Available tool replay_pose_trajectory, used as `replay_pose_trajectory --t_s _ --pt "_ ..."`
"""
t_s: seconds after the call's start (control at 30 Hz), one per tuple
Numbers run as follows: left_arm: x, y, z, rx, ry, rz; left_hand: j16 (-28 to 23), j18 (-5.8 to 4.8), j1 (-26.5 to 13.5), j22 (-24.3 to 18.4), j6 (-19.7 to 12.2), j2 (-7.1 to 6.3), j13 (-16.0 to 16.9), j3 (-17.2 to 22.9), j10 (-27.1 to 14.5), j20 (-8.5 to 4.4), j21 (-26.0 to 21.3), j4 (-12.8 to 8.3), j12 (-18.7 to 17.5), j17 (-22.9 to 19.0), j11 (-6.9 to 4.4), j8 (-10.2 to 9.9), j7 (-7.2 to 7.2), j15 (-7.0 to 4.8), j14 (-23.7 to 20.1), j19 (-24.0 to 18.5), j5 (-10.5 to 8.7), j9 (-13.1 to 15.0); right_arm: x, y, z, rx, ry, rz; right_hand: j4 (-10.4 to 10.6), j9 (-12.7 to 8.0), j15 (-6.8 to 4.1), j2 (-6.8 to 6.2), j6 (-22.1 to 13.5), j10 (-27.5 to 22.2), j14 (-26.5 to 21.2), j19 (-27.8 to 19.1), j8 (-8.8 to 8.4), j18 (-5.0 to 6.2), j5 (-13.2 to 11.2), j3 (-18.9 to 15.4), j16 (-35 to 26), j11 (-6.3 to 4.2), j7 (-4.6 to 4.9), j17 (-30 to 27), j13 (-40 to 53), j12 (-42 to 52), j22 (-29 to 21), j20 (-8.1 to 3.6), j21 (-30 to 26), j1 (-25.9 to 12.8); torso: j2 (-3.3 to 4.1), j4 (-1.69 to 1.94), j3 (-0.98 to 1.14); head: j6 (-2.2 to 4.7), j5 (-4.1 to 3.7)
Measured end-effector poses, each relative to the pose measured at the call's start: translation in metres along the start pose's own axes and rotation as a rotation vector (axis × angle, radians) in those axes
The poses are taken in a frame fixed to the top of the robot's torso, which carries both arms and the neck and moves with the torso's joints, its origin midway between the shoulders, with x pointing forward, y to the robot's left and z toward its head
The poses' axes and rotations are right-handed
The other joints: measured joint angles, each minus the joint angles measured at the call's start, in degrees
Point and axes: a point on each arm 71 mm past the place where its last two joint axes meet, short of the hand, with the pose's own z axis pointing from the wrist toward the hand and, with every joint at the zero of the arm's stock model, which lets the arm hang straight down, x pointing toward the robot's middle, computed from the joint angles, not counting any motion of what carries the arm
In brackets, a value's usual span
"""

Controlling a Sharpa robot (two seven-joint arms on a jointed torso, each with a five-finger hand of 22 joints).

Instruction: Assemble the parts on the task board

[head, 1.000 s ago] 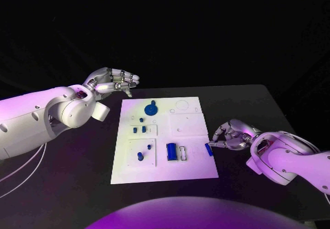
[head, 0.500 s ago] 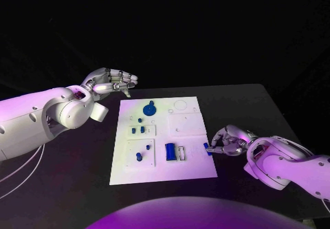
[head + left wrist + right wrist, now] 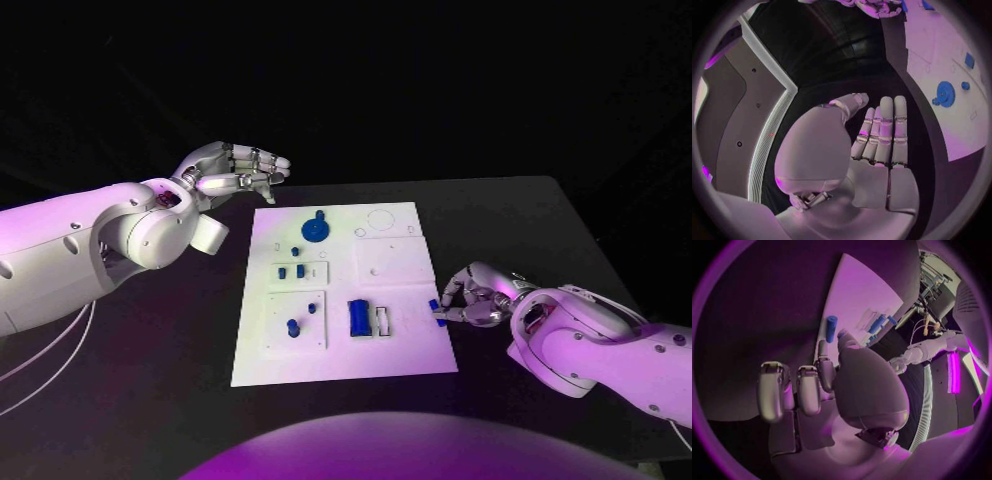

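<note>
1. Black table (image 3: 534, 215) carried the white task board (image 3: 397, 350) at its middle, with blue parts seated in the left-hand plates.
2. Right hand (image 3: 473, 296) sat at the board's right edge, fingers curled in — a small blue part (image 3: 436, 311) at their tips didn't look pinched yet, and contact was hard to confirm.
3. Left hand (image 3: 234, 168) hovered beyond the board's far left corner, fingers curled, holding nothing.
4. Judged advice: lift the part cleanly, keep it aligned with its slot, lower slowly — avoid nudging the board.
</note>
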Motion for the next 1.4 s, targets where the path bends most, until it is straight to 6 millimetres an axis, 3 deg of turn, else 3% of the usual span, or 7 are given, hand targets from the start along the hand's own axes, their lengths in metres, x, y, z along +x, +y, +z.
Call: replay_pose_trajectory --t_s 1.0,1.23,1.4 --pt "-0.001 0.000 -0.001 -0.002 -0.002 0.001 0.0 0.00 0.0 0.0 0.0 0.00 0.0 0.0 0.0 0.00 0.0 0.0 0.0 0.0 0.00 0.0 0.00 0.00 0.0 0.0 0.00 0.0 0.009 0.008 0.009 -0.016 0.028 -0.098 -0.1 1.1 -0.01 -1.56 0.8 0.5 0.0 0.0 -0.63 0.00 0.0 4.7 0.0 -0.50 -0.36 0.0 0.4 0.2 0.0 0.00 0.7 2.2 -0.10 -0.04 -0.05 0.00 0.65" --pt "-0.002 0.000 -0.001 -0.002 -0.002 0.001 0.3 0.00 0.0 0.0 0.0 0.00 0.0 0.0 -0.2 0.00 0.0 0.0 0.3 0.0 0.22 0.0 0.00 0.00 0.0 0.0 0.00 0.0 0.010 0.013 0.011 -0.030 0.027 -0.118 -1.5 1.2 -0.01 -3.54 1.4 0.5 0.0 0.0 -1.50 0.00 -0.2 10.0 0.0 -0.51 -0.40 0.0 0.5 0.2 0.0 0.00 0.9 4.2 -0.10 -0.02 -0.05 0.00 0.89" --pt "-0.002 0.000 -0.001 -0.002 -0.002 0.001 0.3 0.00 0.0 0.0 0.0 0.00 0.0 0.0 -0.2 0.00 0.0 0.0 0.3 0.0 0.21 0.0 0.00 0.00 0.0 0.0 0.00 0.0 0.011 0.017 0.010 -0.044 0.028 -0.122 -2.2 1.6 -0.23 -3.49 2.0 0.5 0.2 -0.2 -2.40 0.00 0.0 15.0 0.0 -0.51 -0.56 0.0 0.5 0.2 0.0 -0.21 1.0 4.6 -0.10 -0.05 -0.05 0.00 1.03"
